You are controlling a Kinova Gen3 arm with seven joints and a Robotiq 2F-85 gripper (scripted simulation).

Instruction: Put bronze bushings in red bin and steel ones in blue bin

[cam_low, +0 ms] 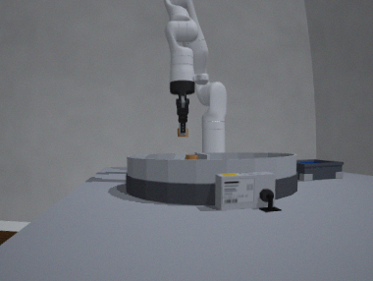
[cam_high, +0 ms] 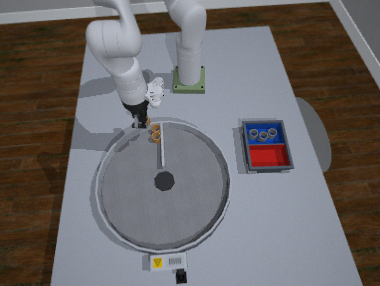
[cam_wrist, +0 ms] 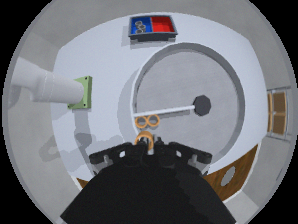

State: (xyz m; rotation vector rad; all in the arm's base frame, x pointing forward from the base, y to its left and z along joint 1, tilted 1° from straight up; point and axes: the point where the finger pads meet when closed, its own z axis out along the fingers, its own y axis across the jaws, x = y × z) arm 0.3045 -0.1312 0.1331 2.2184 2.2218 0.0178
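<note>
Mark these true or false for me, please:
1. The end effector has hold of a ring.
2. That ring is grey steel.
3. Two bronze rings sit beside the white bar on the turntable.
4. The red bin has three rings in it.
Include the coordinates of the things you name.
1. True: the end effector (cam_high: 139, 126) (cam_low: 183, 134) (cam_wrist: 150, 139) grips one.
2. False: the held ring (cam_high: 148, 121) (cam_low: 186, 133) (cam_wrist: 145, 133) is bronze.
3. True: the two bronze rings (cam_high: 156, 132) (cam_wrist: 147, 120) are beside the white bar (cam_high: 162, 150) (cam_wrist: 170, 111).
4. False: the red bin (cam_high: 270, 156) (cam_wrist: 161, 24) is empty; three grey rings are in the blue bin (cam_high: 275, 140) (cam_wrist: 148, 22).
</note>
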